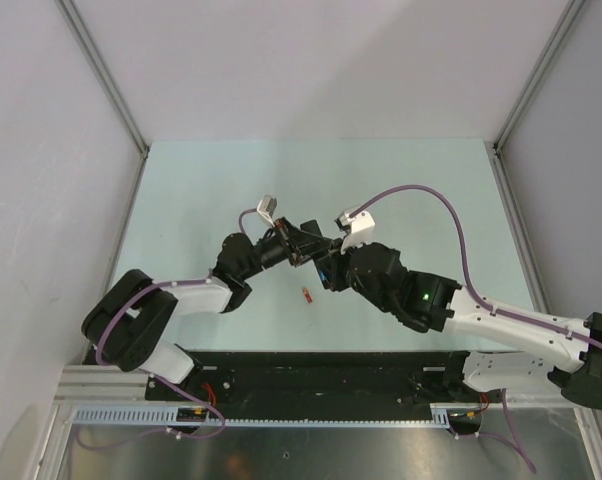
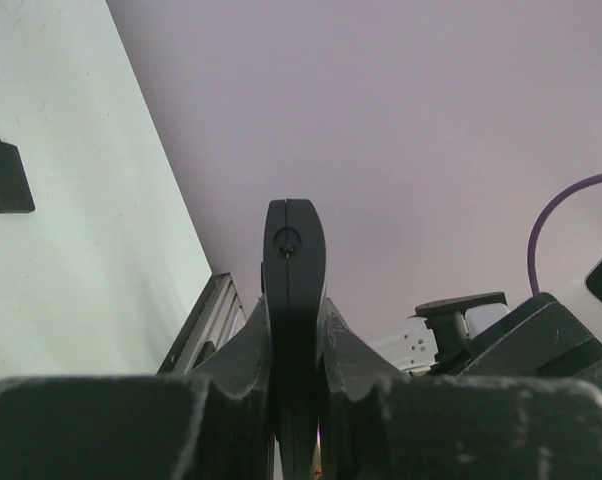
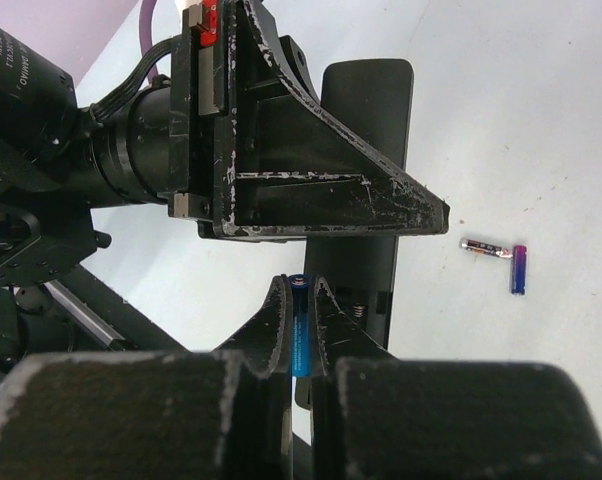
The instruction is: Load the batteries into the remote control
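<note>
Right hand (image 3: 301,292) pinches blue battery (image 3: 299,335) pointing straight ahead; left hand (image 2: 294,325) clamps remote control (image 2: 294,250).

The bench (image 3: 521,130) is a pale green matt surface with faint specks. The remote control (image 3: 371,90) looks like smooth, matt black plastic. The left pincer (image 2: 294,335) is hard black plastic, its edges scuffed pale. The right pincer (image 3: 300,300) looks grainy and rough near the lens. The blue battery (image 3: 300,335) at lower centre is glossy. The silvery battery (image 3: 481,246) at right has a foil-like sheen.
</note>
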Available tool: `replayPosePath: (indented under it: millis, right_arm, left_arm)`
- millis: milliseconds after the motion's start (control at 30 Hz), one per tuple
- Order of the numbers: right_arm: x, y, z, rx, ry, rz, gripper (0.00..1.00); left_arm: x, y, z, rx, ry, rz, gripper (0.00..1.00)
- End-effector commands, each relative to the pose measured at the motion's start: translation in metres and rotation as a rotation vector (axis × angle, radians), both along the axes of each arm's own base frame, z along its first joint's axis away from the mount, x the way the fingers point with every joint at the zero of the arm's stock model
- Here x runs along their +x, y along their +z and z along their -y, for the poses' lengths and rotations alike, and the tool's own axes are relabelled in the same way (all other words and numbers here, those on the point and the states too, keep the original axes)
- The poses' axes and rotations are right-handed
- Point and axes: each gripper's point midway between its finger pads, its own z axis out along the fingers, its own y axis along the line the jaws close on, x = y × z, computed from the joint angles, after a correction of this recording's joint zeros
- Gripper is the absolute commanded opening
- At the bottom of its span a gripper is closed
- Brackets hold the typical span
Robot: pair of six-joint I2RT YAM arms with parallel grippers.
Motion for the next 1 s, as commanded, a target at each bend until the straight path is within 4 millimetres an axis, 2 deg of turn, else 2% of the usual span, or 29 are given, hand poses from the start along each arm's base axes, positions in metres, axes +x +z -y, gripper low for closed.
replayPosePath:
  millis: [0, 333, 967]
  right_arm:
    - [0.008, 0.010, 0.001, 0.007, -0.037, 0.044, 0.00]
    - [0.011, 0.022, 0.011, 0.023, -0.073, 0.078, 0.00]
    - [0.004, 0.005, 0.010, 0.001, -0.060, 0.037, 0.00]
  left_arm:
    - [-0.002, 0.038, 0.004, -0.089, -0.024, 0.079, 0.00]
    - [-0.005, 0.030, 0.003, -0.085, -0.028, 0.071, 0.00]
    - [-0.008, 0.035, 0.000, -0.103, -0.032, 0.082, 0.00]
